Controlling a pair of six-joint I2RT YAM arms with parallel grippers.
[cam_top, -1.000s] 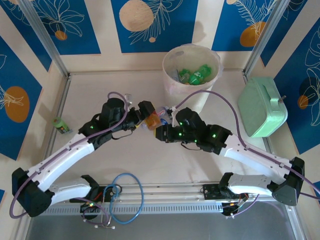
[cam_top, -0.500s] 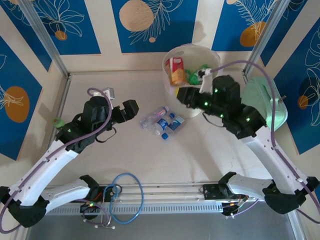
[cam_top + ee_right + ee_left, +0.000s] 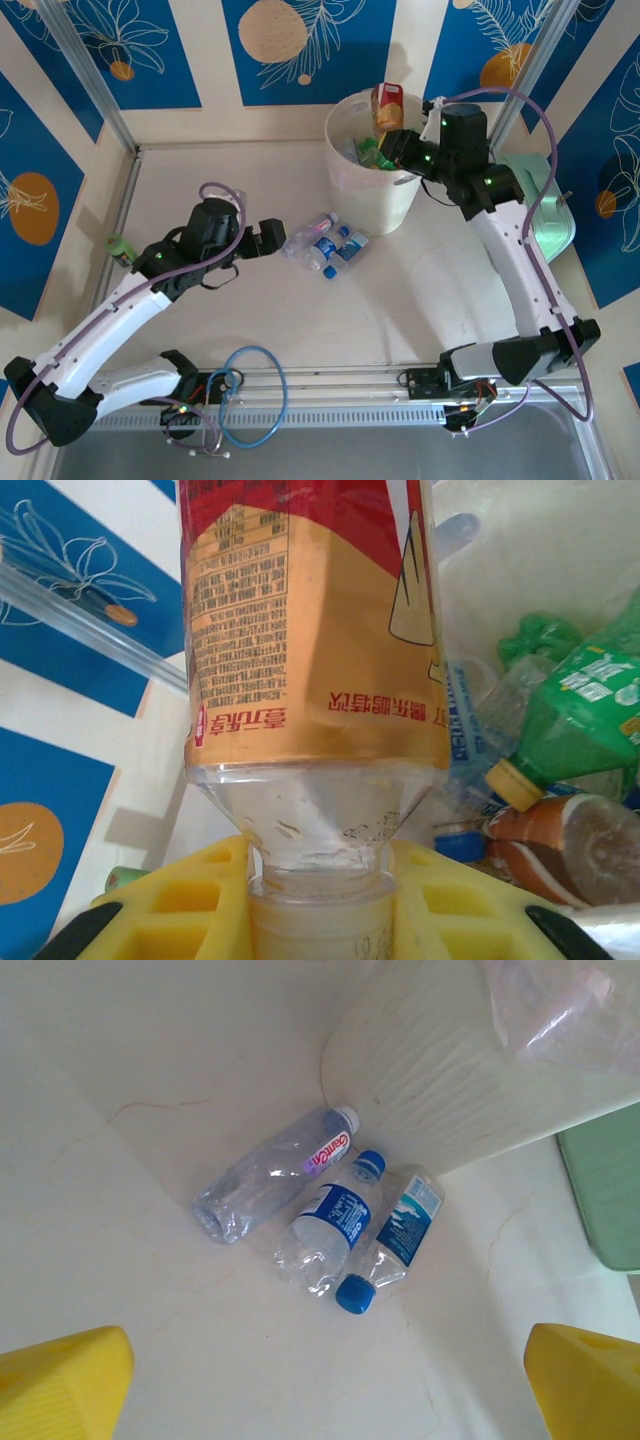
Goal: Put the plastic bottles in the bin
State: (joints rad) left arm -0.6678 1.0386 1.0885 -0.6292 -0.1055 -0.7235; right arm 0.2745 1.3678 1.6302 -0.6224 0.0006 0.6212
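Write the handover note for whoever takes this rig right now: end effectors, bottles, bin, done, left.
Right end effector: shut on the neck of an orange-labelled bottle, held above the bin.
Left end effector: open, near three clear bottles lying on the table beside the bin's foot.
Done: several bottles, green ones among them, lie in the bin.
Left: release the orange one, then bin the three clear ones and a green bottle at the table's left edge.
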